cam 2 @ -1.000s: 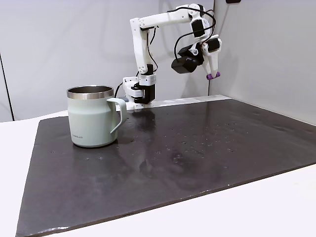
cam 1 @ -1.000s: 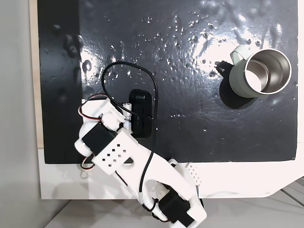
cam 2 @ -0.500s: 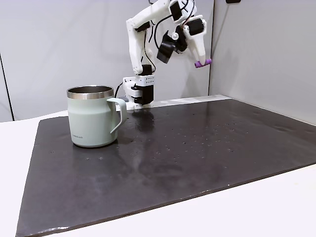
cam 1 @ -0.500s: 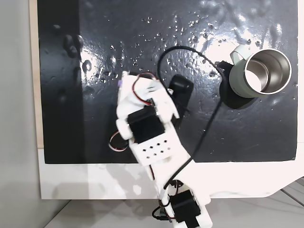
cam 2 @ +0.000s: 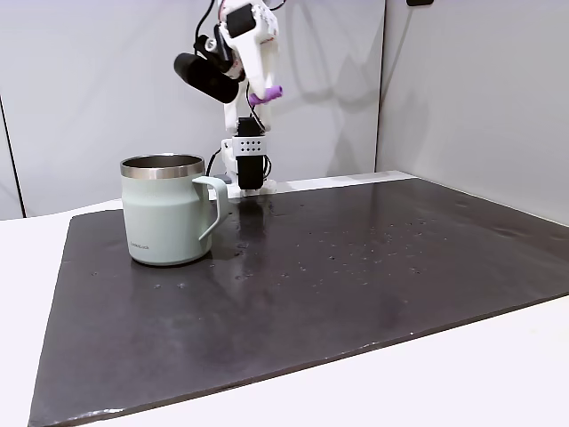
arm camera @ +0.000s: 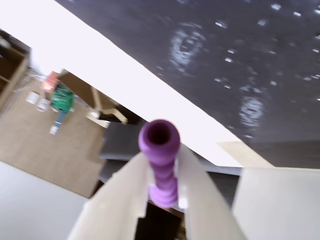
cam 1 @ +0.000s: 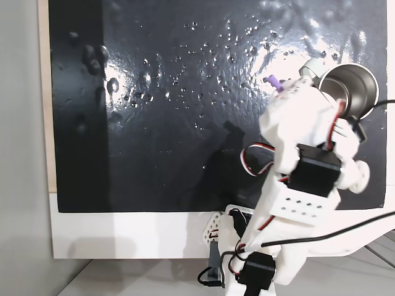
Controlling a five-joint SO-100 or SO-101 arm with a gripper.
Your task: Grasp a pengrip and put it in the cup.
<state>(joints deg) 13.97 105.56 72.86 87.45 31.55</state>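
Clamped together on the pengrip (arm camera: 160, 160), the fingers (arm camera: 125, 190) held it crosswise between their pale inner faces in the wrist view, its open purple end poking out past the tips toward the camera's far side. From my seat I could see the ribbed tube plainly there, with the dark mat (arm camera: 240, 60) and a strip of white surface (arm camera: 125, 75) blurred behind it.

In a fixed view from the front, the gripper (cam 2: 263, 92) hung high in the air, well above the mat (cam 2: 356, 276), with the pengrip (cam 2: 266, 92) showing as a small purple stub at its lower end. The cup (cam 2: 166, 210) stood upright on the mat, handle toward the right of that view, and the gripper sat above and to the right of it, not over its mouth as far as I could judge.

In a fixed view from above, the white arm (cam 1: 302, 154) covered much of the cup (cam 1: 352, 86), leaving part of its steel inside and rim in sight. The pengrip (cam 1: 273, 82) stuck out at the arm's upper left edge, just left of the cup; whether it was over the rim I could not tell from that angle.
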